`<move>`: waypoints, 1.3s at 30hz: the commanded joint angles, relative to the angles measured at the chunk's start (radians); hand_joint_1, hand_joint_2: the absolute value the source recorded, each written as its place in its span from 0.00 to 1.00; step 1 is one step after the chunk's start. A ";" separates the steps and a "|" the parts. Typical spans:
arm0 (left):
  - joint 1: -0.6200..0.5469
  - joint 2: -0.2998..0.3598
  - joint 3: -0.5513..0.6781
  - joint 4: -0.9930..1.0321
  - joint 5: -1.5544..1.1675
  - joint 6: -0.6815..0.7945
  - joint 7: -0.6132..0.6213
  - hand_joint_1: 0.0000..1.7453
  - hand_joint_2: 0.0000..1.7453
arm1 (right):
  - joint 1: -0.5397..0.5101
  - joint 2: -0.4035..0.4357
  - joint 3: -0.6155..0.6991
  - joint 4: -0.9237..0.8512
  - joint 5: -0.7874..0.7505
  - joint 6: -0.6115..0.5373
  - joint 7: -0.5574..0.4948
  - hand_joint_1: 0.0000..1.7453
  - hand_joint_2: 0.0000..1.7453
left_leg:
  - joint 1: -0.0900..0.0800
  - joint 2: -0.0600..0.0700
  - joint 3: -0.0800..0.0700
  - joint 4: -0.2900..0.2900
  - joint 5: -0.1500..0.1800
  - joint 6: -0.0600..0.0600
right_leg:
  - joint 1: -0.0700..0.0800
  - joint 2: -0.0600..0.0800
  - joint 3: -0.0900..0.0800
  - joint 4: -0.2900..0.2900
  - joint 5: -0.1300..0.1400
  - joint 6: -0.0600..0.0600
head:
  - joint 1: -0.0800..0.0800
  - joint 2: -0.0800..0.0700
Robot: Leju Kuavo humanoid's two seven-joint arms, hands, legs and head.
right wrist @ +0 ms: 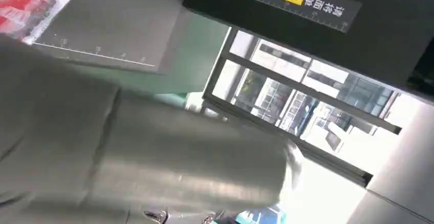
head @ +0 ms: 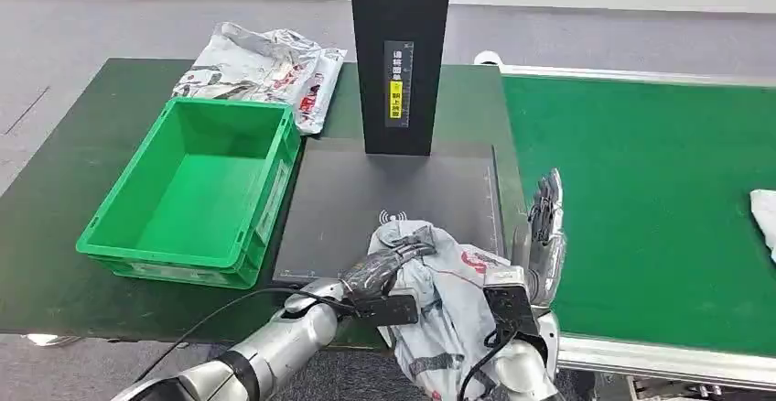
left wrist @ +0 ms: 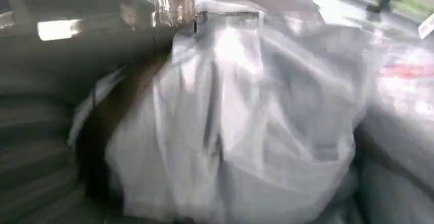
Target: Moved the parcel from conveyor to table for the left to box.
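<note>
Head view gives us the left hand (head: 389, 268) first, dark fingers curled over the far-left side of the grey parcel (head: 439, 300), gripping the crumpled plastic. Our left wrist view shows the same parcel (left wrist: 240, 127) pressed close against the camera, blurred, its film bunched in folds. At three o'clock from the parcel stands our right hand (head: 546, 227), fingers straight and spread, pointing up, holding nothing, just beside the bag at the seam between worktop and conveyor. The parcel is held up over the near edge of the dark scanning mat (head: 403, 190), partly hanging over the front of the worktop (head: 82, 181). At twelve o'clock from it rises the black scanner column (head: 400, 53) with a yellow label; our right wrist view catches that column (right wrist: 327, 24) overhead. At ten o'clock sits the green box (head: 197, 190), open. Beyond the box, at eleven o'clock, lies another grey bag (head: 265, 71). At three o'clock stretches the green conveyor (head: 659, 209), with a white bag (head: 765, 218) at its far right edge.
</note>
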 commanded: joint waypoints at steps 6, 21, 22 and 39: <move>0.005 0.042 -0.097 0.072 -0.006 -0.017 -0.007 1.00 1.00 | 0.018 -0.025 -0.065 -0.022 -0.003 0.002 0.013 0.00 0.00 | 0.000 0.002 0.007 -0.002 0.000 0.001 | 0.000 0.001 0.008 -0.003 0.000 0.001 | 0.000 0.000; 0.077 0.038 0.266 -0.310 0.297 0.083 -0.129 1.00 1.00 | 0.087 0.007 -0.123 -0.075 -0.013 0.038 0.016 0.00 0.00 | 0.001 0.000 0.008 -0.002 -0.001 0.000 | 0.001 -0.001 0.009 -0.004 0.000 0.000 | 0.000 0.000; 0.080 0.047 0.265 -0.346 0.297 0.074 -0.110 1.00 1.00 | 0.087 0.011 -0.127 -0.074 -0.014 0.040 0.015 0.00 0.00 | 0.001 0.002 0.008 -0.002 -0.001 0.000 | 0.001 0.001 0.007 -0.003 0.000 -0.001 | 0.000 0.000; -0.006 0.215 0.837 -0.715 0.017 0.628 -0.018 1.00 1.00 | 0.137 0.017 -0.160 -0.090 -0.109 0.028 -0.033 0.00 0.00 | 0.002 0.004 0.003 0.000 -0.001 -0.002 | 0.002 0.005 0.001 0.000 0.000 -0.002 | 0.000 0.000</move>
